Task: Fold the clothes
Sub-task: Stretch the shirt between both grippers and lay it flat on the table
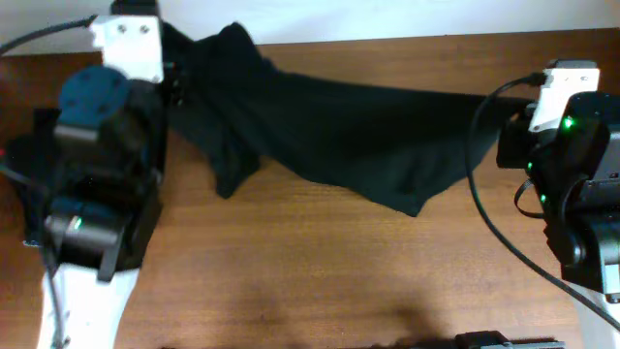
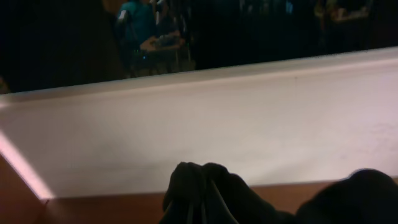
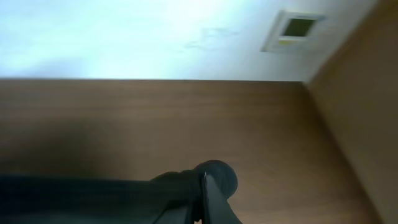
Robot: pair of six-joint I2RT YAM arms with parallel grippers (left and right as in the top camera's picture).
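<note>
Brown wood of the bench [image 1: 320, 271] is filling most of the overhead view, and across its far half a black garment [image 1: 339, 136] is hanging stretched from about 10 o'clock to 3 o'clock, its lower edge sagging toward the centre. I am judging this as the spreading step: the cloth is being held up by two ends and is not yet lying flat, so no fold is made. My left fingers [image 1: 182, 78] are pinching shut on a bunched corner at 10 o'clock; the left wrist view is showing that gathered black fabric right at its lower edge, against a pale wall [image 2: 249, 124]. My right fingers [image 1: 518, 121] are likewise clamping shut on the opposite end at 3 o'clock. Next, I think, I am needing to lower both ends evenly, keeping the cloth taut and wrinkle-free.
</note>
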